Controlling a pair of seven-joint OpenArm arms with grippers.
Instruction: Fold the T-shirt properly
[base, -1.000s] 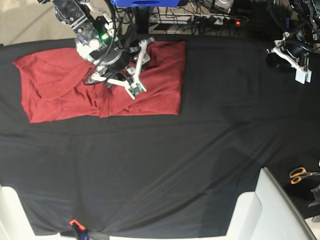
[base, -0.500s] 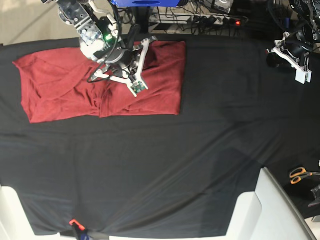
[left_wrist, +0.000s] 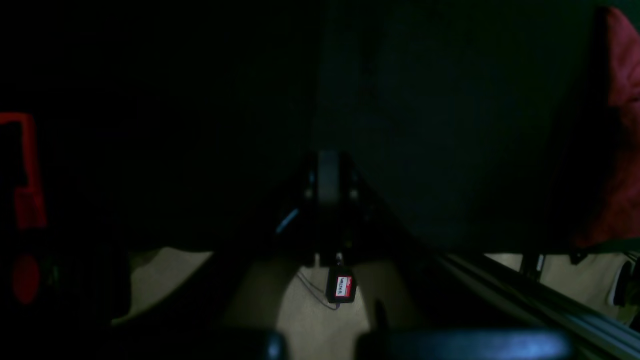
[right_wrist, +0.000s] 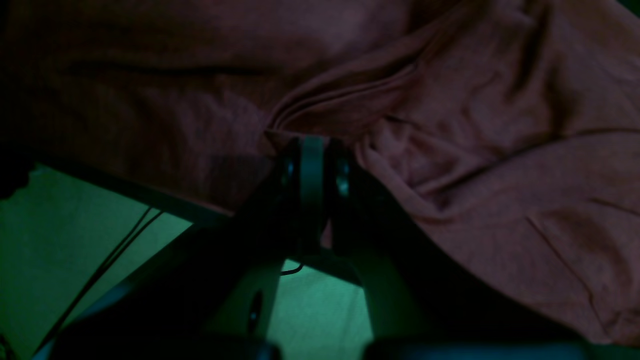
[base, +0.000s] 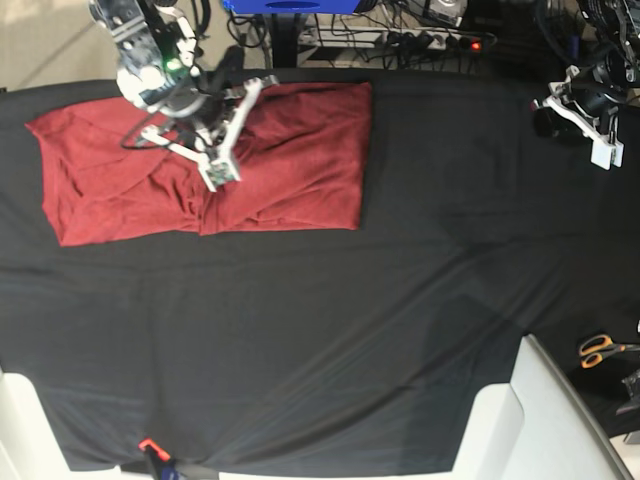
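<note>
Folds of the T-shirt (right_wrist: 450, 150) fill the right wrist view, where the right gripper (right_wrist: 312, 165) has its jaws shut and empty above the fabric; the base view shows one shirt lying at the far left of the black cloth (base: 330, 330) covering the worktop. Jaws of the left gripper (left_wrist: 327, 175) are pressed together, empty, over dark cloth. One pair of scissors (base: 603, 350) lies well apart.

The T-shirt (base: 300, 160) is soft matt knit, creased, on a smooth matt black cloth (base: 330, 330).
</note>
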